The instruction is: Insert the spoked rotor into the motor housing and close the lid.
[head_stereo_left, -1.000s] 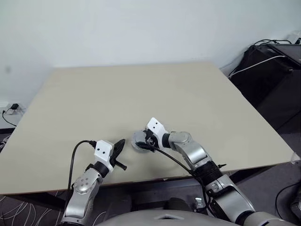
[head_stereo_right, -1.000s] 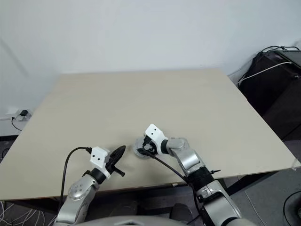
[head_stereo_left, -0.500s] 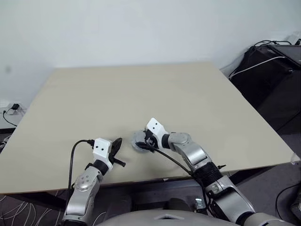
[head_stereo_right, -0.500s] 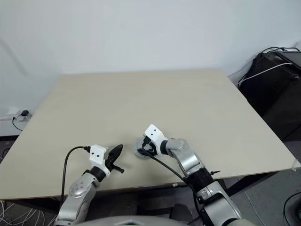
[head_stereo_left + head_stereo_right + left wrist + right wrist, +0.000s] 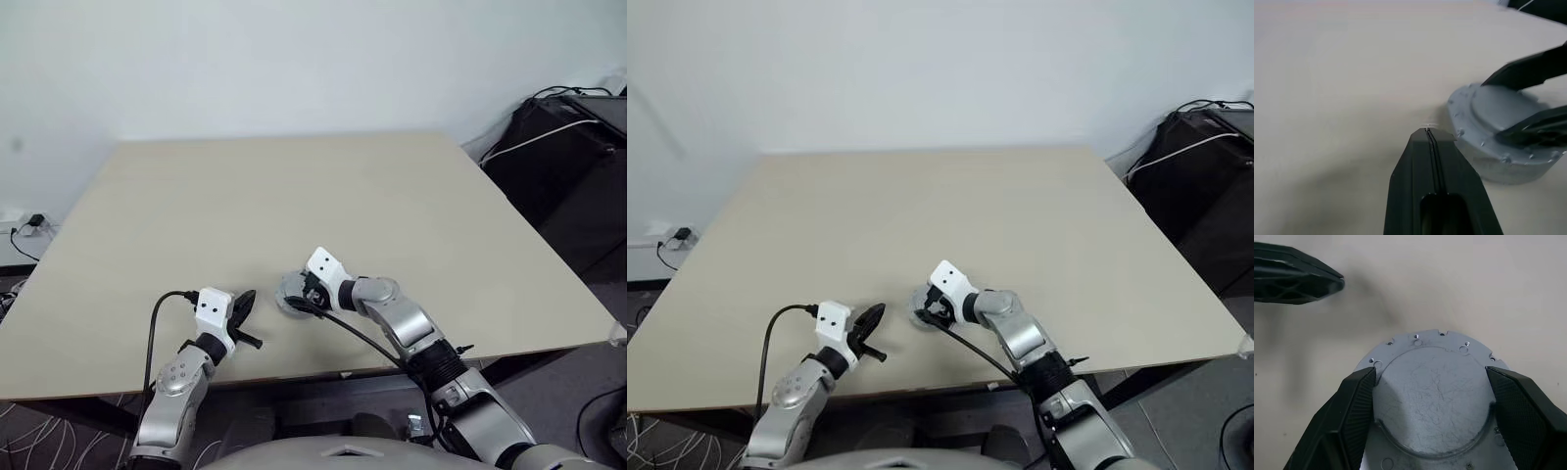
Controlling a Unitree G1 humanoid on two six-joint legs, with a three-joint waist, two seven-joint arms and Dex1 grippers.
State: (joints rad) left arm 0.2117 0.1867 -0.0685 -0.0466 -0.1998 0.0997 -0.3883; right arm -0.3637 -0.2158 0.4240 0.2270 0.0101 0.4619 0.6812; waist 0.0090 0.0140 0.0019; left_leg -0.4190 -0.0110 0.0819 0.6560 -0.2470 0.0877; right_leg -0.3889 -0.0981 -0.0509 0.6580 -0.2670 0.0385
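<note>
The lid (image 5: 1426, 399), a pale grey round disc with a screw-holed flange, lies on the motor housing near the table's front edge. My right gripper (image 5: 1431, 377) grips the lid, one black finger (image 5: 1359, 396) pressed against each side of the raised round centre. In the left eye view it sits at the lid (image 5: 288, 290). My left gripper (image 5: 251, 295) hovers just left of the lid, shut and empty, its tip (image 5: 1431, 131) pointing at the lid's rim (image 5: 1484, 110). The spoked rotor is out of view.
The table's front edge runs close below both grippers. Black cases with white and black cables (image 5: 563, 127) stand beyond the table's right edge. A wall socket with a plug (image 5: 29, 225) is at far left.
My left gripper has tipped a little downward and stays shut. The right gripper and the lid have not moved.
</note>
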